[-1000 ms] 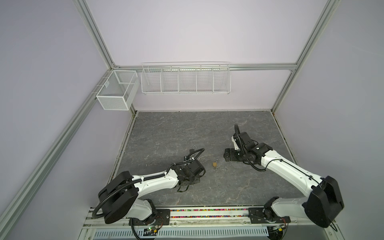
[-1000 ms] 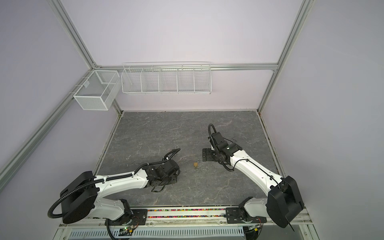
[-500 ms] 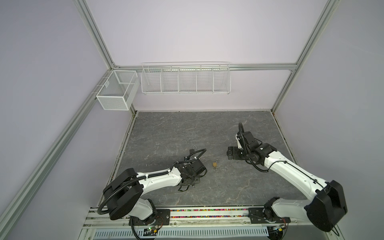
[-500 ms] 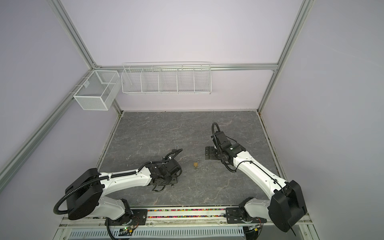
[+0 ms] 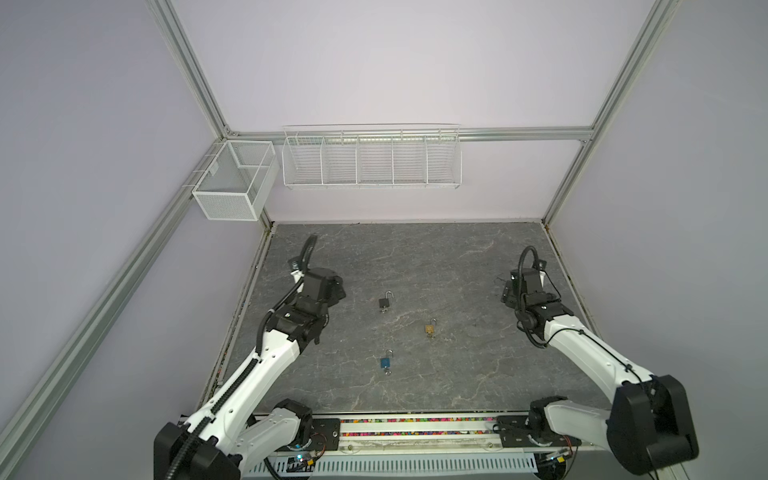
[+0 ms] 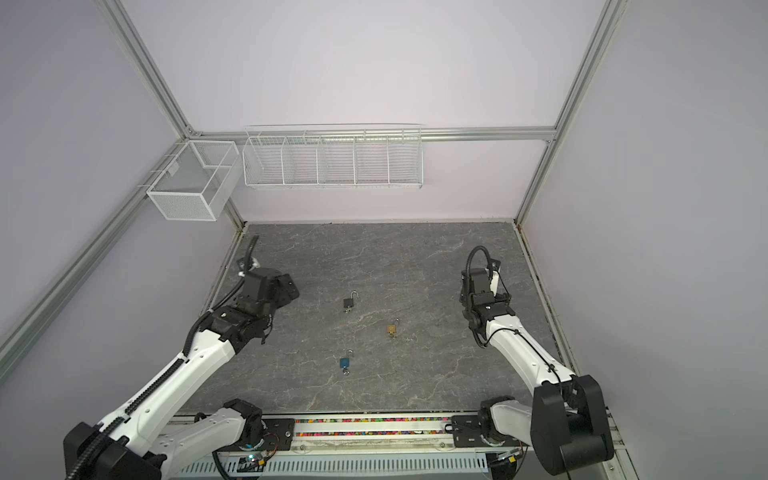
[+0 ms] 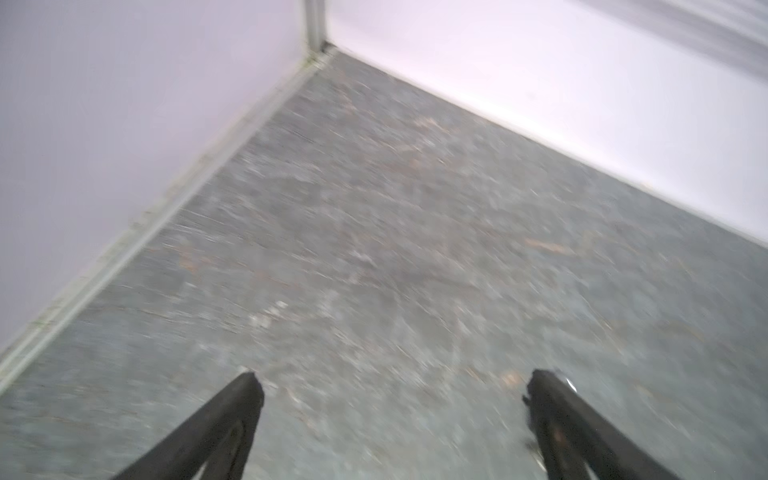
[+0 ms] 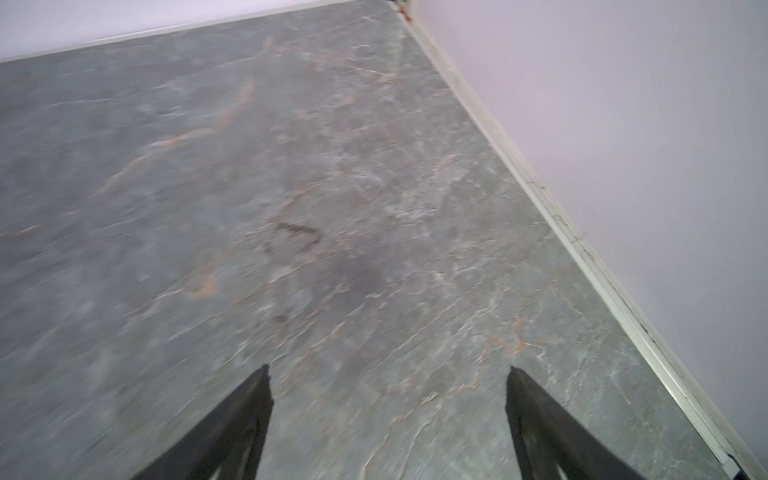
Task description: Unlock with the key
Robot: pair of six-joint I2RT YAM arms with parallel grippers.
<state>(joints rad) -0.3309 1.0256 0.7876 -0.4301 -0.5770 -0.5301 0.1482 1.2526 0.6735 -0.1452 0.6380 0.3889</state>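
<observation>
**While both grippers are spread, three padlocks are left lying between the arms**

Where the grey table (image 5: 415,257) comes nearest the arms' bases, a blue padlock (image 5: 385,363) is seen lying flat, its shackle turned toward the back wall. A small metal piece (image 5: 387,372) is seen at its near end, too small to be told for a key. Farther back and to the right a brass padlock (image 5: 430,329) is laid, and beyond it, farther left, a black padlock (image 5: 384,303). All three are set well apart from one another and are touched by neither arm, as is shown in both top views. Whether any is locked cannot be told. The left gripper (image 7: 390,384) is held over bare table near the left wall, well apart from the black padlock, its fingers (image 7: 232,411) spread wide with nothing between them. The right gripper (image 8: 388,376) is held near the right wall, likewise spread wide and empty. On the back wall a wire rack (image 5: 372,158) is hung, and by the left corner a mesh basket (image 5: 232,187).
</observation>
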